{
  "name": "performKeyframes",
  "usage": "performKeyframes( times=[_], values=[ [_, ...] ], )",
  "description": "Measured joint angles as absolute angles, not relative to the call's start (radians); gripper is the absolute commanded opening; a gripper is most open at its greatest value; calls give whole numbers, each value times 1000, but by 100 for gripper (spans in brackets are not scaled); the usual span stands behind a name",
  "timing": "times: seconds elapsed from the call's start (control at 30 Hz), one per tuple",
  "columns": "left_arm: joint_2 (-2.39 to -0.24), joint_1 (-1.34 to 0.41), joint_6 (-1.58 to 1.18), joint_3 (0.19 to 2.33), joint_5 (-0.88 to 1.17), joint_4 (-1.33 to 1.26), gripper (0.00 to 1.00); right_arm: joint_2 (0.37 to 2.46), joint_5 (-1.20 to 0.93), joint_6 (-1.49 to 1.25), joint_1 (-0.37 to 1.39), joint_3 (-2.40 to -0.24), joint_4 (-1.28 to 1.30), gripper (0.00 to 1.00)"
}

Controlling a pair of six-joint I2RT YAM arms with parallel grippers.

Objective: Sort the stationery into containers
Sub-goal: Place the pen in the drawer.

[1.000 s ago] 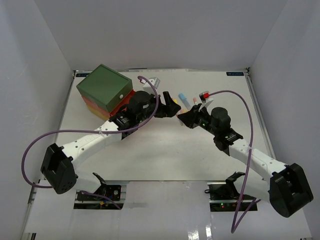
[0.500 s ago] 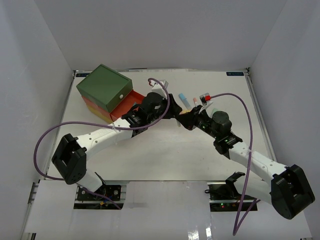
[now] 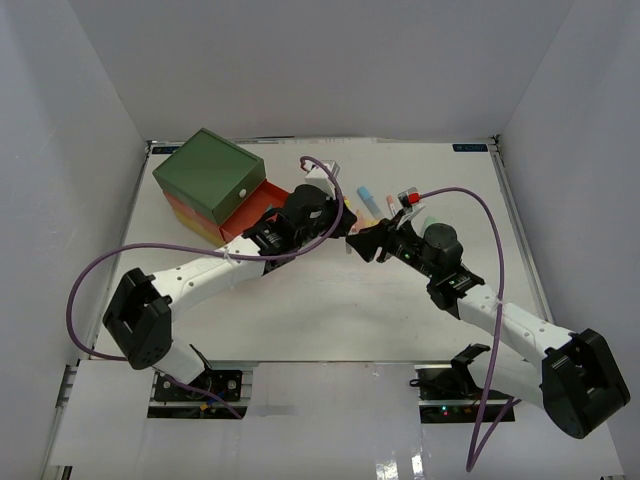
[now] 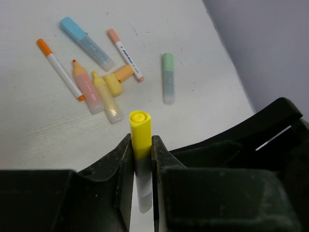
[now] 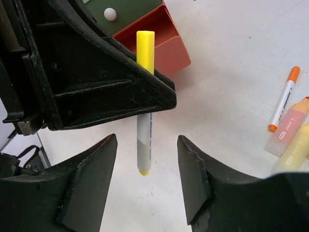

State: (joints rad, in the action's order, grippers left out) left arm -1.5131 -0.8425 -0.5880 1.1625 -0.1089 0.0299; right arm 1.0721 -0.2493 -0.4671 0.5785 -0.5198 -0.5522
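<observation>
The left gripper (image 4: 140, 147), wide a second ago, is now pinching the yellow-capped marker (image 4: 140, 126) above the middle of the table (image 3: 330, 310) while the right gripper (image 5: 145, 145) is parting half-wide to release it, so the handover is finishing, with the open orange-red drawer (image 5: 161, 36) waiting at ten o'clock

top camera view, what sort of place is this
Likely a robot lab test cell: plain white walls box in a table, left arm and right arm are bolted at its near edge, and markers lie near a small drawer chest.
</observation>
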Motion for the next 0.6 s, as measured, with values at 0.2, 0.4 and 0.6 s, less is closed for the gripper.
performKeyframes(
  times=[0.2,0.4,0.6],
  values=[
    [-1511,-839,-382,1250,-236,172,12,1051,-204,-404,579,-520,-488,93],
    [-1505,-791,-46,1353,-394,304,14,1034,-151,-321,576,-521,-393,96],
    [-1505,-629,157,1337,-439,368,20,1036,-134,-277,562,-522,-335,95]
  ],
)
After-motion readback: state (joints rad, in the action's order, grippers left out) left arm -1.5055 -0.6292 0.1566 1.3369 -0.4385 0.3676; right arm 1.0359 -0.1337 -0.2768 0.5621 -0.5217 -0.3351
